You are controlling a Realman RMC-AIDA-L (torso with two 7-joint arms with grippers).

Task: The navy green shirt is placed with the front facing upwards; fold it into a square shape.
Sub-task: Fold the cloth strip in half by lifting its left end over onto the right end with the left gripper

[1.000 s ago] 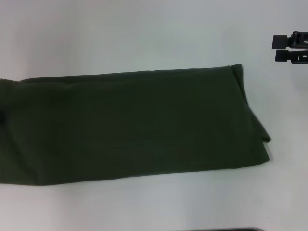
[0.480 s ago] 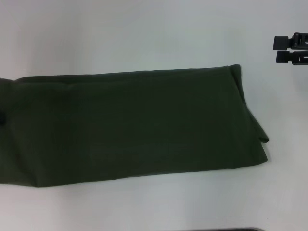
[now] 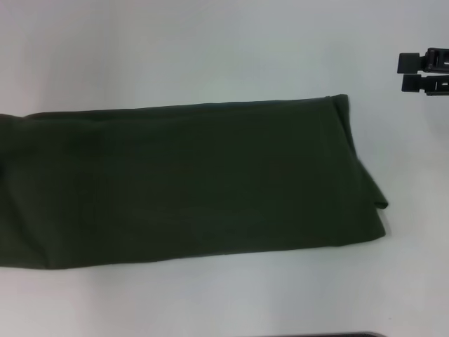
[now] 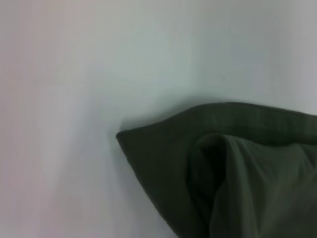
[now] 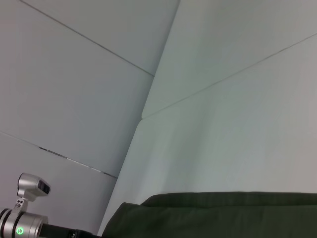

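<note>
The navy green shirt (image 3: 189, 182) lies folded into a long band, cross-folds left; my right gripper (image 3: 424, 71) hangs open beyond its right end, left gripper unseen.

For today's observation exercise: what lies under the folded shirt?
The shirt lies on the white table, which shows around its edges. At one end, folded layers show beneath the top one. The table under the cloth is hidden.

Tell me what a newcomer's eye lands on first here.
The navy green shirt, folded into a long dark band, lies across the white table and runs off the head view's left edge. The right gripper hangs above bare table at the far right, clear of the cloth.
</note>
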